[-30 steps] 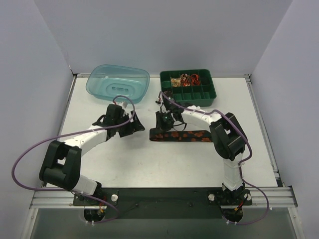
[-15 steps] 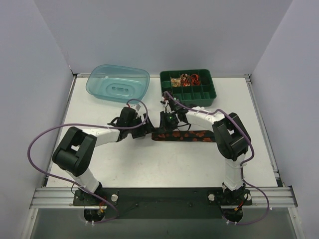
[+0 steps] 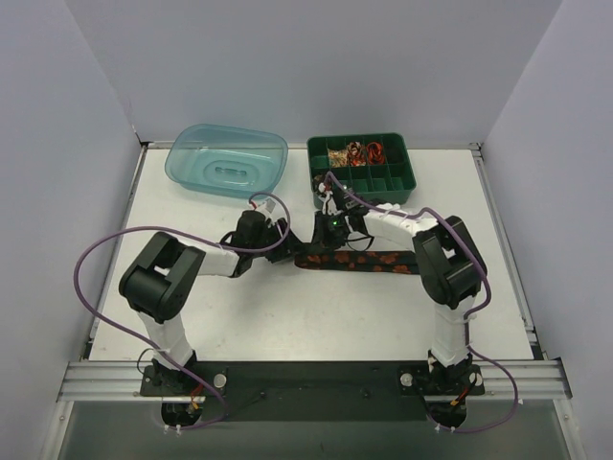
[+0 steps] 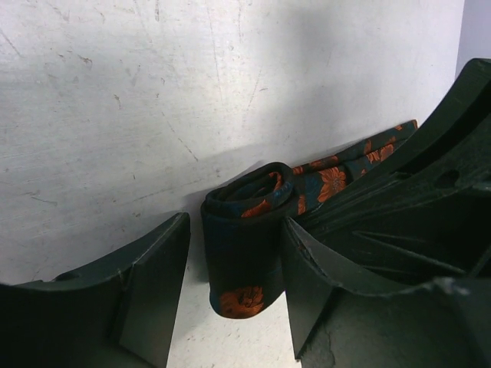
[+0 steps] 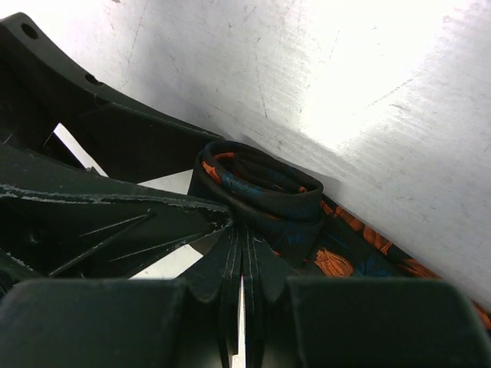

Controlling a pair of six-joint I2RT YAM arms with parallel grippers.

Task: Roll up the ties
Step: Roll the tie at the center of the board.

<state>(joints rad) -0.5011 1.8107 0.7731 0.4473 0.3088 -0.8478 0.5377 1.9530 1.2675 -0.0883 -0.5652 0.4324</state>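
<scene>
One tie (image 3: 374, 261), black with orange blotches, lies flat across the middle of the table, and its left end is wound into a small roll (image 4: 242, 245). My left gripper (image 3: 285, 245) straddles that roll. In the left wrist view its right finger (image 4: 311, 280) touches the roll, while a gap stays between the roll and the left finger (image 4: 153, 284). My right gripper (image 3: 330, 240) comes at the roll (image 5: 261, 188) from the other side. Its jaws (image 5: 244, 230) are shut, with the tips pinching the roll's near wall.
A teal plastic tub (image 3: 228, 158) sits at the back left. A green compartment tray (image 3: 364, 195) at the back right holds rolled orange-patterned pieces (image 3: 354, 151) in its far cells. A purple cable (image 3: 96, 278) loops off the left arm. White walls stand on three sides.
My left arm has swung right to the tie's rolled end and its jaws have narrowed around the roll. The right gripper and the tie have shifted slightly right.
</scene>
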